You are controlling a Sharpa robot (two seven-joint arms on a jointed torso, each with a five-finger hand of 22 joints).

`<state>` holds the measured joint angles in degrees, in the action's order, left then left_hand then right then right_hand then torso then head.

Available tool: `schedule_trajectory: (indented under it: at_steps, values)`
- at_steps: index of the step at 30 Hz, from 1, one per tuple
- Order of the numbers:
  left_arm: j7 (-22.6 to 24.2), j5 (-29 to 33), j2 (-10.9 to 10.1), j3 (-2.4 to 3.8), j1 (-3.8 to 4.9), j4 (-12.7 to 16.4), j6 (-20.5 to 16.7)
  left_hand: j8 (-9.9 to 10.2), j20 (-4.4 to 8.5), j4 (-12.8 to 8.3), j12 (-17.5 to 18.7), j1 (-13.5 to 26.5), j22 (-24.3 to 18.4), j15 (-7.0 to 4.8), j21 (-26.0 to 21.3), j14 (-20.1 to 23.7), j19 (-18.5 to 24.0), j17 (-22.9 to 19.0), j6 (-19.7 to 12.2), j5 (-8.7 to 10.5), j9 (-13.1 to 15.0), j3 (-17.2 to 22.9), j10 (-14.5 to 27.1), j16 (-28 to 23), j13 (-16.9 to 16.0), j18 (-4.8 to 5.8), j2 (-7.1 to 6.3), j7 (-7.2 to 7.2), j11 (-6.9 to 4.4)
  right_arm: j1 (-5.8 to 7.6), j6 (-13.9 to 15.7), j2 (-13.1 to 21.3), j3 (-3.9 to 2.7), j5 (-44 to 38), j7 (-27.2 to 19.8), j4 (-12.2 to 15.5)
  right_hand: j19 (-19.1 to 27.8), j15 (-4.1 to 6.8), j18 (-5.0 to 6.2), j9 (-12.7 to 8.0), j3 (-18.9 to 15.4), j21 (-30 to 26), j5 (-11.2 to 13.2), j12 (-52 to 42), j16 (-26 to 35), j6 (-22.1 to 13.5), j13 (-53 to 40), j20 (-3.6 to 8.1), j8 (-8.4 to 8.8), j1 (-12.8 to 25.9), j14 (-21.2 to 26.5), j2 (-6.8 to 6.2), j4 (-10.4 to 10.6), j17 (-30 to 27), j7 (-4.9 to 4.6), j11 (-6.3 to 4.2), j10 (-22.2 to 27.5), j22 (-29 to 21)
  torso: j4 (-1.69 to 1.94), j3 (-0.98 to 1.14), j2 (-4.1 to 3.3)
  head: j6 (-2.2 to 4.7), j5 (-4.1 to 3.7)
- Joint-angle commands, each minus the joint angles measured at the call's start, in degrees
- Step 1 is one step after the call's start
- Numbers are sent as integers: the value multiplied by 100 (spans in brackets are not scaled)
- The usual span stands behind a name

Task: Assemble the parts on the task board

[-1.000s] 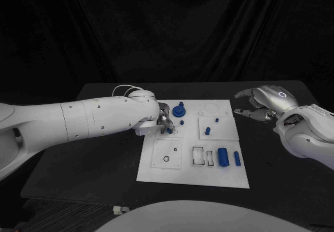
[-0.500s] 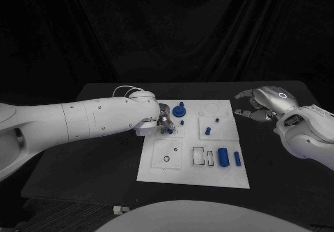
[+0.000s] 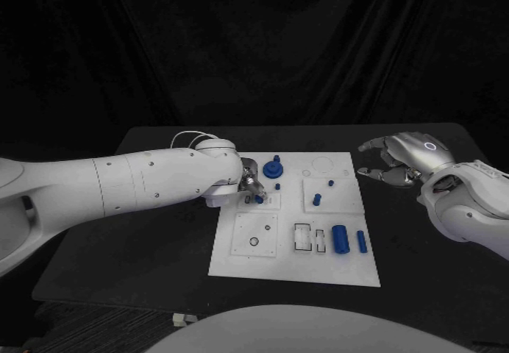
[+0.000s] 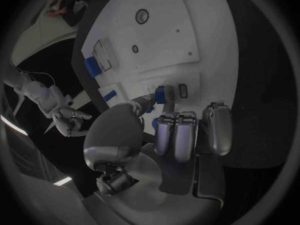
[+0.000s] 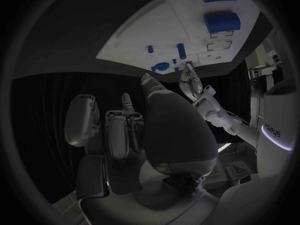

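Nearest the robot on the task board (image 3: 297, 265) lie two loose blue cylinders, a thick one (image 3: 340, 239) and a thin one (image 3: 362, 241), beside empty rectangular slots; farther along the board, the left robot hand (image 3: 250, 185) pinches a small blue peg (image 3: 259, 198) at a socket near the board's left edge, so an insertion step appears to be in hand; beyond it stands a blue gear-like part (image 3: 275, 169); the right robot hand (image 3: 395, 165) hovers off the board's far right corner above the surface (image 3: 159, 243), fingers loosely curled, holding nothing; next, the left hand likely opens and lets go of the peg.
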<state>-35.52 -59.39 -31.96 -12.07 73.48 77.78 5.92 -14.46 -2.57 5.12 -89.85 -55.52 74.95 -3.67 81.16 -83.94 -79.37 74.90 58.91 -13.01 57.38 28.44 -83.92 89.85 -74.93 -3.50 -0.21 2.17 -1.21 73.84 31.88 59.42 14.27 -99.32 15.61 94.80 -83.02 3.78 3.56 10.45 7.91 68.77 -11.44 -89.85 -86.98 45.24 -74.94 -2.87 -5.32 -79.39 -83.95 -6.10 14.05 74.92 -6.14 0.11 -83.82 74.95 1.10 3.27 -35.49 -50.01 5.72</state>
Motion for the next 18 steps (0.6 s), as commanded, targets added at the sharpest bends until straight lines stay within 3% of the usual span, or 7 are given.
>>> schedule_trajectory:
  at_steps: [1, 2, 9, 12, 18]
  values:
    - [59, 21, 9, -25, -67, 8, 143, 111, -20, 159, -15, 126, 513, -5, -35, -606, 19, 1510, 31, 187, -68, -246, -608, 15, -1507, 12, -44, 47, 6, -18, -30, 6, -4, -22, 114, -2, -8, -49, 62, -5, 6, -20, -9, -15, 24, 56, -1506, -5, -15, -43, -536, 17, -32, 1263, 4, 35, -618, 952, -2, -1, -3, 1, 12]
    - [56, 21, 6, -25, -71, 7, 147, 178, -28, 303, -10, 243, 517, 8, -42, -606, 19, 1510, 45, 270, -122, -421, -602, 15, -1502, 12, -65, 70, 24, -19, -31, 5, -4, -22, 113, -3, -8, -49, 62, -5, 6, -20, -9, -15, 24, 56, -1506, -5, -15, -43, -536, 17, -32, 1263, 4, 35, -618, 952, -3, -1, -2, 1, 13]
    - [57, 21, -10, -25, -85, 5, 136, 369, -54, 698, -5, 431, 546, 30, -62, -606, 7, 1510, 151, 638, -257, -1017, -597, 15, -1497, 10, -59, 86, 49, -26, -32, 7, -4, -22, 108, -4, -6, -50, 63, -6, 5, -26, -14, -15, 22, 58, -1506, -6, -14, -42, -537, 17, -33, 1265, 4, 36, -618, 950, -2, -2, -4, 1, 5]
    - [71, 21, -22, -25, -87, 6, 91, 370, -55, 802, -10, 478, 560, 29, -65, -606, -3, 1510, 204, 756, -240, -1176, -602, 15, -1502, 11, -44, 78, 45, -28, -33, 10, -4, -22, 107, -4, -6, -50, 63, -6, 5, -26, -14, -15, 22, 58, -1506, -6, -14, -42, -537, 17, -33, 1265, 4, 36, -618, 950, 3, -2, 0, 1, -7]
    - [86, 21, -50, -24, -89, 5, -20, 329, -52, 833, -15, 456, 578, 22, -58, -606, -19, 1510, 264, 788, -183, -1261, -608, 15, -1507, 15, -34, 60, 33, -37, -40, 9, -4, -22, 104, -13, -1, -50, 66, -7, 2, -40, -19, -15, 24, 63, -1506, -7, -14, -40, -536, 16, -34, 1263, 4, 36, -618, 947, 3, -1, -3, 1, -3]
